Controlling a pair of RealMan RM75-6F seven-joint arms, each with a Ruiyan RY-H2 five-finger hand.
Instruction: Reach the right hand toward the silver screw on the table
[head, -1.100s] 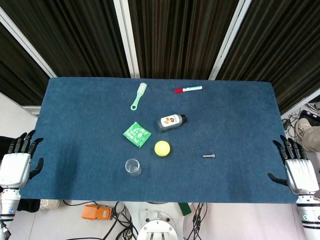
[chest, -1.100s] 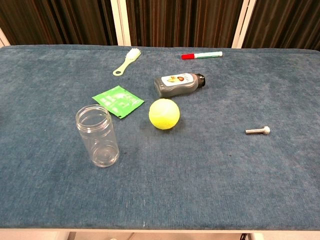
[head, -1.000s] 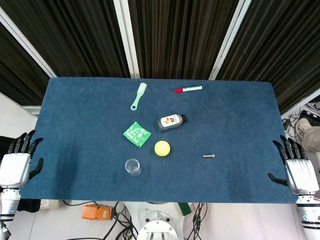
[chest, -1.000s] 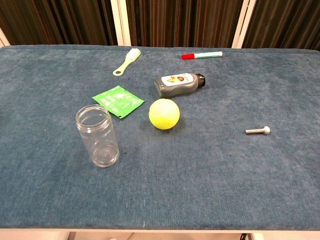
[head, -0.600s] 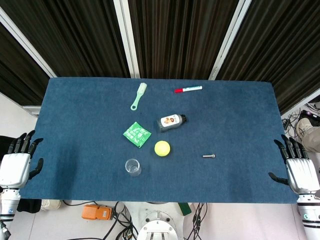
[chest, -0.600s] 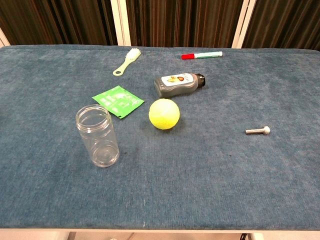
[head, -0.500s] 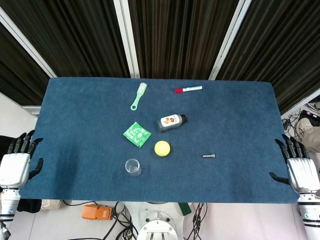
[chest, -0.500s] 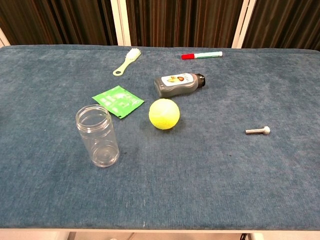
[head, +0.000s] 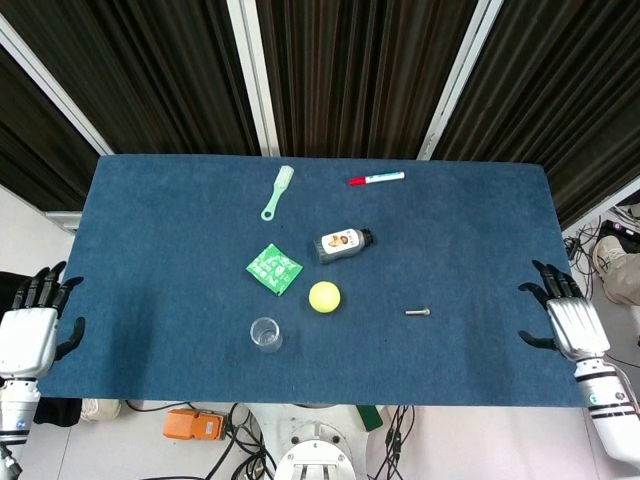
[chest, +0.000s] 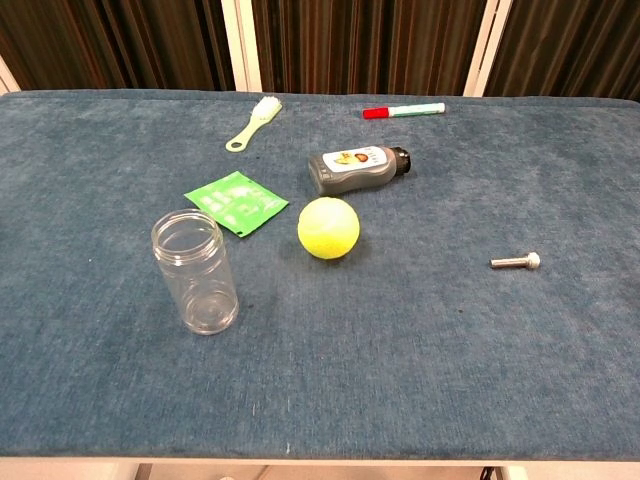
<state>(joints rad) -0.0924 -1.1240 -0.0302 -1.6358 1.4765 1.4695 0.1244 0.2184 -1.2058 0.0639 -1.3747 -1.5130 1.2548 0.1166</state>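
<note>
No readable text anywhere. Printing on the green packet (chest: 237, 202) beside the yellow ball (chest: 328, 227) too small to make out. Label with a small picture on the grey bottle (chest: 358, 168) just behind the ball, wording blurred. Nothing legible on the red-capped marker (chest: 404, 110) further back.

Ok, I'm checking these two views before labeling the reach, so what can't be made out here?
- Right hand: seen only in the head view; the chest view's framing leaves it out, so its height over the table is unclear.
- Left hand: head view only, its arm cut off by the bottom edge.
- Silver screw: too small in both views to read its head type.
- Bottle: label print too small to read.
</note>
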